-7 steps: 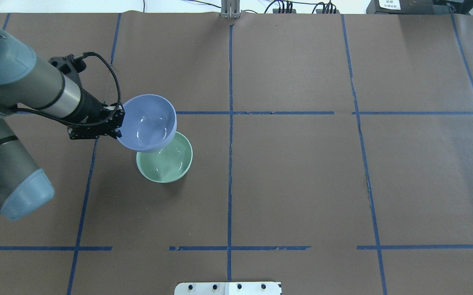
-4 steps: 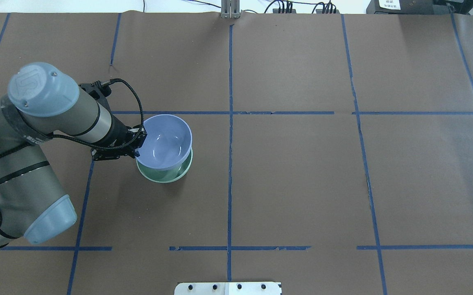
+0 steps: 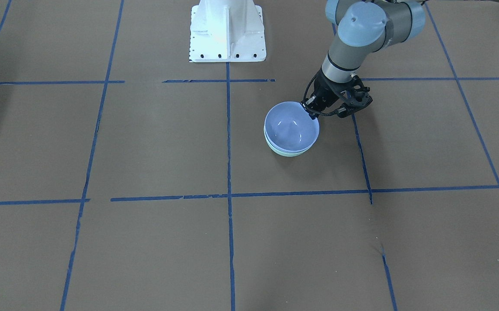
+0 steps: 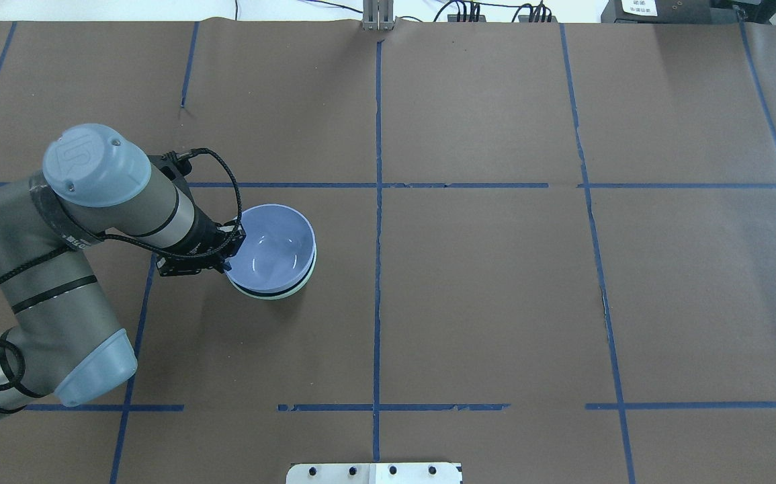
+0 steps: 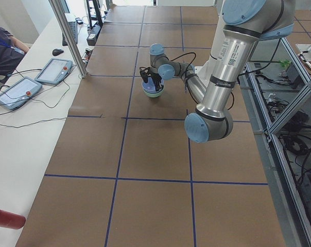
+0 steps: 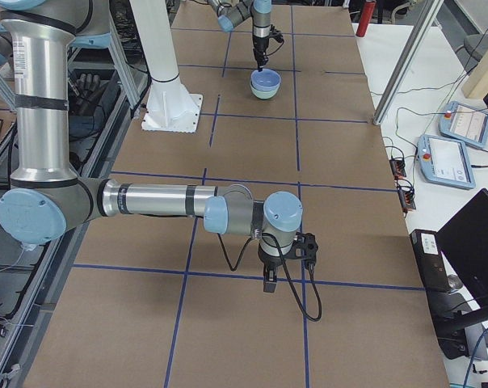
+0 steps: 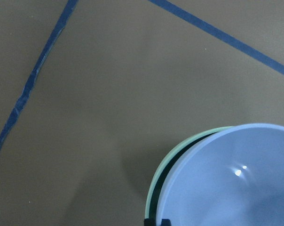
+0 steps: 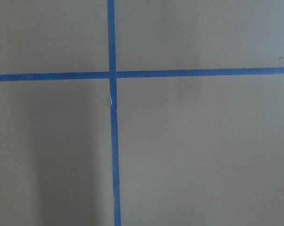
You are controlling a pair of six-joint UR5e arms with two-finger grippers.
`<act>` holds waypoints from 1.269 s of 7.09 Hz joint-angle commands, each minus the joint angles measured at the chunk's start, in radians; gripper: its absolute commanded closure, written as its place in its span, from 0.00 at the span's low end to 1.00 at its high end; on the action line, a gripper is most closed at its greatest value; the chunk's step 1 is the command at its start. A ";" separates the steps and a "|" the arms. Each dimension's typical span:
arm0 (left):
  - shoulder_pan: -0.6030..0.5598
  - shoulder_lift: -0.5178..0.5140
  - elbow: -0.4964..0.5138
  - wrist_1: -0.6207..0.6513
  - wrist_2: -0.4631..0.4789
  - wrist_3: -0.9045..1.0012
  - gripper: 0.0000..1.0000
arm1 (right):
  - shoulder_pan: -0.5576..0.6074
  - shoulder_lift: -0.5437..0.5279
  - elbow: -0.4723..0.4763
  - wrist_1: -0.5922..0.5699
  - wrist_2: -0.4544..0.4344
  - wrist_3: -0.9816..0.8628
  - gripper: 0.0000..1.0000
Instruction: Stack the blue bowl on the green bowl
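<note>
The blue bowl (image 4: 277, 243) sits nested in the green bowl (image 4: 273, 294) on the brown table, left of centre. Only the green bowl's rim shows beneath it, as in the front view (image 3: 286, 152) and the left wrist view (image 7: 179, 151). My left gripper (image 4: 228, 259) is shut on the blue bowl's near-left rim (image 3: 291, 127). Two fingertips show at the rim in the left wrist view. My right gripper (image 6: 270, 284) hangs low over bare table far from the bowls. It shows only in the exterior right view, so I cannot tell whether it is open or shut.
Blue tape lines (image 4: 377, 202) divide the brown paper table into squares. The white robot base plate (image 3: 227, 39) stands at the robot's edge. Control tablets (image 5: 52, 69) and cables lie on the white bench beyond the table's far edge.
My left gripper has carried the blue bowl toward the right and down, from above and beside the green bowl into it. The green bowl has stayed in place.
</note>
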 commanded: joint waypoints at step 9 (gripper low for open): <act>-0.531 0.346 -0.087 0.002 -0.234 1.049 0.00 | 0.001 0.000 0.000 0.000 0.000 -0.001 0.00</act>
